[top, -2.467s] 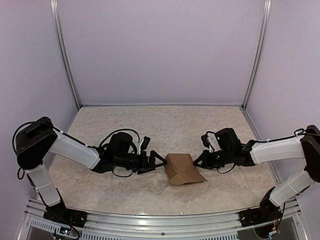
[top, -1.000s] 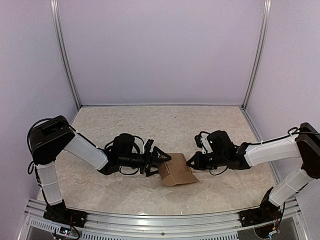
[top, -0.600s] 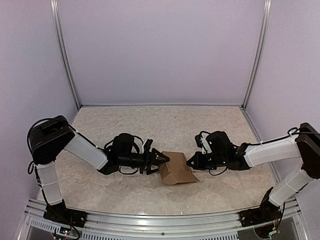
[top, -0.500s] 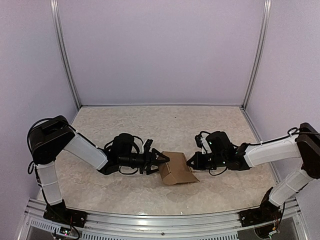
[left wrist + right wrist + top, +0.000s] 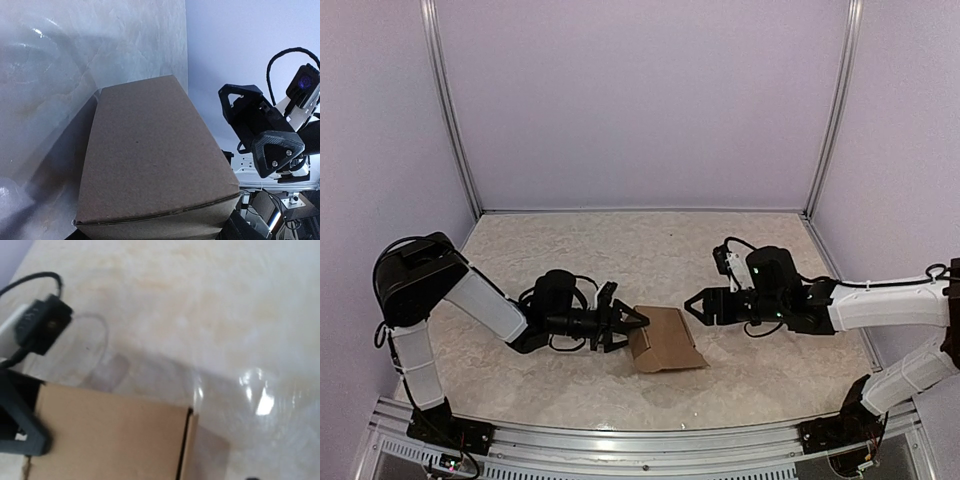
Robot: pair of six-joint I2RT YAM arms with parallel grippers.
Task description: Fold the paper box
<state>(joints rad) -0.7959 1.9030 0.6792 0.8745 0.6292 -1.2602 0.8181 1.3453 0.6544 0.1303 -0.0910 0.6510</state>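
The left arm reaches low across the marbled table (image 5: 650,250) toward the middle; its left gripper (image 5: 630,330) has its jaws closed on the left end of the paper box (image 5: 667,340), one finger at the far corner and one at the near corner; in the left wrist view the brown cardboard (image 5: 150,160) takes up the middle of the frame. The box is a flattish shape with a flap sticking out and sits near the table's centre, a little toward the near edge (the right wrist view shows a dark slit along one edge (image 5: 184,445)); a black finger (image 5: 20,432) of the left claw shows against the box's side there. Just right of the box and apart from it, the right gripper (image 5: 690,307) hangs with its jaws spread, holding nothing; its parted fingers (image 5: 272,150) face the box.
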